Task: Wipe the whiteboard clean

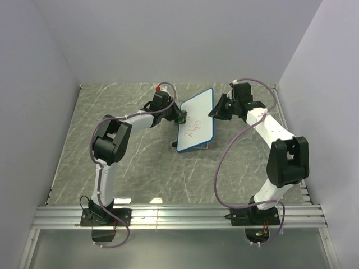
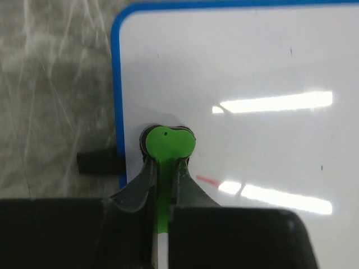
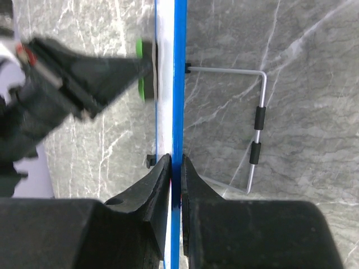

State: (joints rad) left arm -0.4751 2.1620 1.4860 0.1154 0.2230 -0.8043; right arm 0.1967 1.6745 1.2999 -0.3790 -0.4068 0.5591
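Left wrist view: a small green eraser [image 2: 167, 144], clamped in the left hand [image 2: 165, 163], is pressed against the blue-framed whiteboard [image 2: 252, 67], whose edge is pinched by the right hand [image 3: 175, 168].

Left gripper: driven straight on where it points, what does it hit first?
The white face of the blue-framed whiteboard. The left gripper holds a small green eraser in its jaws, and that eraser looks pressed to the board; exact contact is hard to judge.

Grey marbled table [image 1: 134, 162]; whiteboard [image 1: 197, 109] propped on wire stand [image 3: 258, 117]
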